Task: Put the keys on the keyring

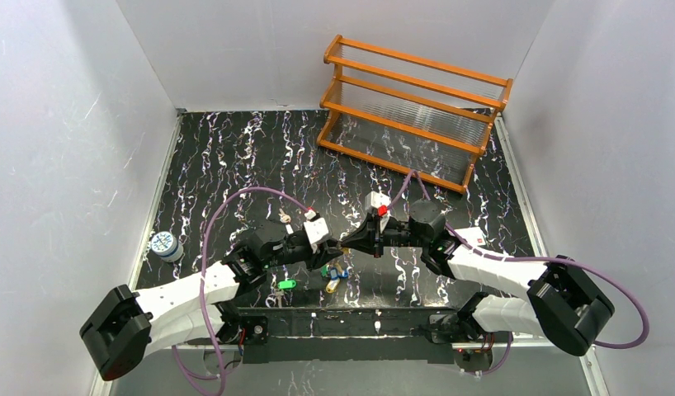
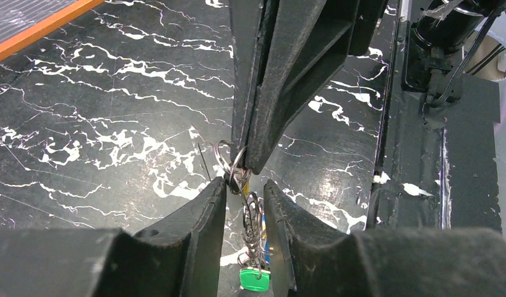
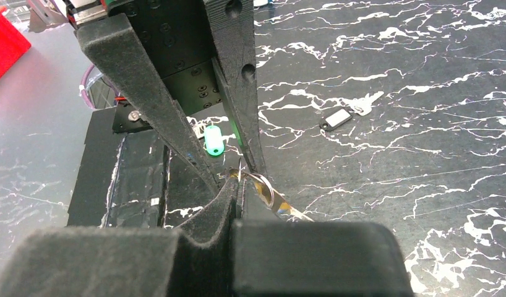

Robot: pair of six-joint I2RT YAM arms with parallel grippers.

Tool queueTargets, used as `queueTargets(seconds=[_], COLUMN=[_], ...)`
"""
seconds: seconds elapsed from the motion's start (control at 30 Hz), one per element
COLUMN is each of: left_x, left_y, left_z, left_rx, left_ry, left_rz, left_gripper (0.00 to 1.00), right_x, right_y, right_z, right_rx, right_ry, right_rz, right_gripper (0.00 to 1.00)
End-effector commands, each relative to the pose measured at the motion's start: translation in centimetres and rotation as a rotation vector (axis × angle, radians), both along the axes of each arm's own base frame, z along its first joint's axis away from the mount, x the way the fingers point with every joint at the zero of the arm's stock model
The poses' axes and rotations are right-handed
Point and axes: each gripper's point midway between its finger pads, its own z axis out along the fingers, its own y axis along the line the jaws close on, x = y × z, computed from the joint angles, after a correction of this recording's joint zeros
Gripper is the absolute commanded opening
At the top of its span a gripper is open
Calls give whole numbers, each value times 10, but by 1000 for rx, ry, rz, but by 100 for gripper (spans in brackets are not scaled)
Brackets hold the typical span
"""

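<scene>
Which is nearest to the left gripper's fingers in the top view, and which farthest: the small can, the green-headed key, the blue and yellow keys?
From the left gripper:
1. The blue and yellow keys, just bases-side of the fingers.
2. The green-headed key, further left, near the base rail.
3. The small can, far left by the table edge.

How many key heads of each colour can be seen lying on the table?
Green key heads: 2
Blue key head: 1
Yellow key head: 1
Dark key head: 1
Total: 5
</scene>
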Motion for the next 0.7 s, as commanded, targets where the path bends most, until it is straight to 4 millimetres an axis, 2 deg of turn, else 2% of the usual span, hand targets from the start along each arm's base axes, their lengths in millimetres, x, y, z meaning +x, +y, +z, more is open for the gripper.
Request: queueTargets(seconds=[0.0,0.07,0.2,0.3,0.43,0.67], left_x=[-2,-2,-1,2,5,7], left_y=[-3,-2,4,12,19,14], left_z=[1,-1,-13,-20,-25,-21], left_rx=[-12,-5,30,47,51,19], left_ry=[-11,-9,-3,-2,-5,-10], left_rz=[-8,-7,22,62,104,107], left_gripper=[26,27,39,41,39,29], right_x=[3,3,6,8,7,4], right_y=[5,5,4,4,5,6], right_z=[16,16,16,15,17,16], right_rx=[66,71,76,69,72,69], right_ry=[-25,-14,-9,-8,-5,19], right_rz=[-11,-13,-40,-48,-39,-23], right_gripper=[1,1,1,1,1,1])
